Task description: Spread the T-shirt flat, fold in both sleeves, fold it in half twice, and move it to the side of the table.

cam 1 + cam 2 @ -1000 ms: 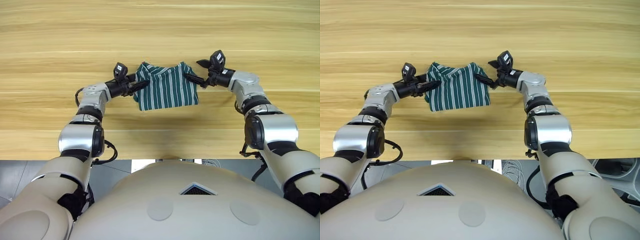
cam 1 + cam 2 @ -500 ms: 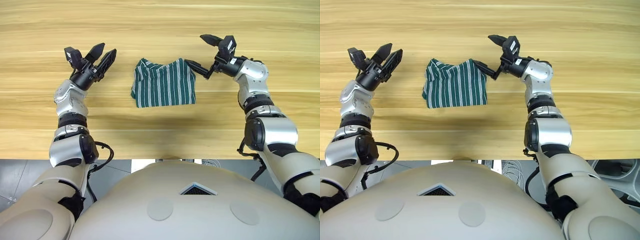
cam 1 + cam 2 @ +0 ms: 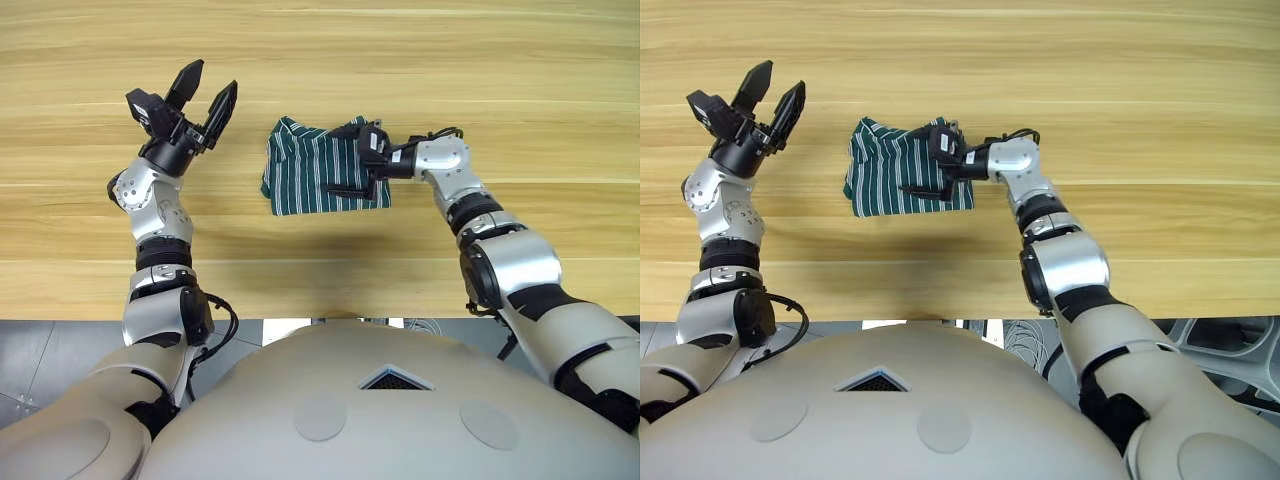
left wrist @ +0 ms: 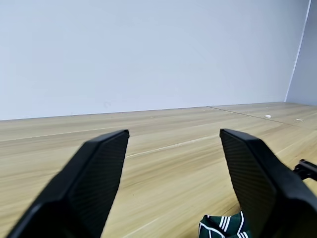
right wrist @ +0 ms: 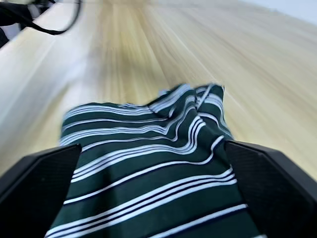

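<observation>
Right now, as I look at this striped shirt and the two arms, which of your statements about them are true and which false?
1. The green T-shirt with white stripes lies on the light wooden table. True.
2. The left gripper pinches the shirt. False: it is open, raised off to the shirt's left and apart from it.
3. The right gripper is open over the shirt. True.
4. The shirt is spread flat with its sleeves out. False: it is folded into a compact bundle.

Bright, even light; soft shadow under the T-shirt (image 3: 325, 180)
</observation>
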### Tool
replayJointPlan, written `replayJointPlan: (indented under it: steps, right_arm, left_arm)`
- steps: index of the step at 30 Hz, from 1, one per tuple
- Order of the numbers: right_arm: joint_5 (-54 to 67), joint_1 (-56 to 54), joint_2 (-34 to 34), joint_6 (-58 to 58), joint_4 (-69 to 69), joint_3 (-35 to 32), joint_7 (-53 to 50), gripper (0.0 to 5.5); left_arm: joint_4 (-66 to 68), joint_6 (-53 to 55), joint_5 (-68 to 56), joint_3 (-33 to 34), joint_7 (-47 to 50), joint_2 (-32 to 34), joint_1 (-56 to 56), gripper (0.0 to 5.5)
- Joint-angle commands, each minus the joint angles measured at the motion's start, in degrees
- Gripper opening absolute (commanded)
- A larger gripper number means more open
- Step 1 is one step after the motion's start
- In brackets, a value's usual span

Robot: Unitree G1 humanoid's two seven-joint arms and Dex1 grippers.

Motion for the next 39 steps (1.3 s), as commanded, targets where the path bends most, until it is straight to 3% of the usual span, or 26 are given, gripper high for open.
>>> replayJointPlan:
  steps: [1,13,18,21,27,34,39]
  right_arm:
    - [-3.4,-2.9,1.1,6.4,3.0,1.3,-6.5,5.39]
    - [-4.0,-0.3,-4.8,14.3,5.2,-2.5,-14.2,5.39]
    - [0.7,3.2,-11.3,17.2,5.8,-11.7,-30.4,5.39]
    - [4.3,7.3,-15.4,21.3,6.3,-18.5,-45.3,5.39]
    - [11.8,13.7,-17.0,23.6,6.1,-30.4,-62.7,5.39]
    - [8.4,12.0,-17.1,17.2,5.1,-29.5,-66.0,5.39]
    - [4.9,10.1,-20.6,5.0,3.6,-27.5,-68.5,5.39]
  left_arm:
    - [-1.4,0.0,0.2,-0.7,0.5,-0.2,0.6,3.28]
    - [-1.4,0.3,-0.8,-0.6,0.7,0.1,0.0,3.28]
    - [-3.3,-0.2,-0.9,-0.4,1.3,0.0,1.3,3.28]
    - [-5.0,-0.3,-1.0,-0.3,1.7,-0.4,2.6,3.28]
    - [-7.4,-0.3,-1.2,-0.6,2.4,-0.8,4.8,3.28]
    - [-7.3,-0.7,-1.4,-0.8,2.5,-1.8,5.0,3.28]
    - [-7.1,-2.4,-2.6,0.1,3.4,-2.9,3.5,3.28]
